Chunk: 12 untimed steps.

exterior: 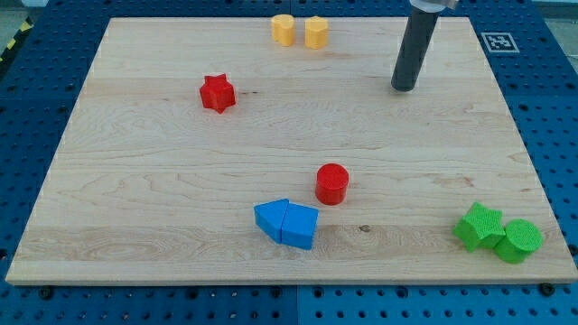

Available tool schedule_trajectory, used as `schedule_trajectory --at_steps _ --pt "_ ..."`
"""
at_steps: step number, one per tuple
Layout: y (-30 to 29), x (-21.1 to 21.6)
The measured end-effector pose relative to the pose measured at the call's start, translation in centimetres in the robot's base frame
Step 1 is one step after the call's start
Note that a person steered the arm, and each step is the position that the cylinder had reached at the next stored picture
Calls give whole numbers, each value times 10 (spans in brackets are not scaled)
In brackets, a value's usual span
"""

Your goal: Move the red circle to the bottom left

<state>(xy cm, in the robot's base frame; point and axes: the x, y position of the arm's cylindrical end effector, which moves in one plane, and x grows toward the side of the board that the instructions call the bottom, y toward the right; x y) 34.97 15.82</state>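
The red circle (331, 183) is a short red cylinder a little right of the board's middle, toward the view's bottom. My tip (404, 88) is the lower end of the dark rod, in the upper right part of the board. It stands well above and to the right of the red circle and touches no block. Two blue blocks (287, 224) lie pressed together just below and left of the red circle.
A red star (217, 93) lies at the upper left. Two yellow blocks (299, 31) sit at the top edge. A green star (479, 226) and a green cylinder (519, 240) sit at the bottom right corner. The wooden board (135, 208) lies on a blue pegboard.
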Motion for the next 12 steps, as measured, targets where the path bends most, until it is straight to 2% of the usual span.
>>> schedule_trajectory --at_steps 3,4,8,11,12 --pt "0 3" --pt "-20 23" --pt "-40 166" --pt "-113 177" --pt "-146 160"
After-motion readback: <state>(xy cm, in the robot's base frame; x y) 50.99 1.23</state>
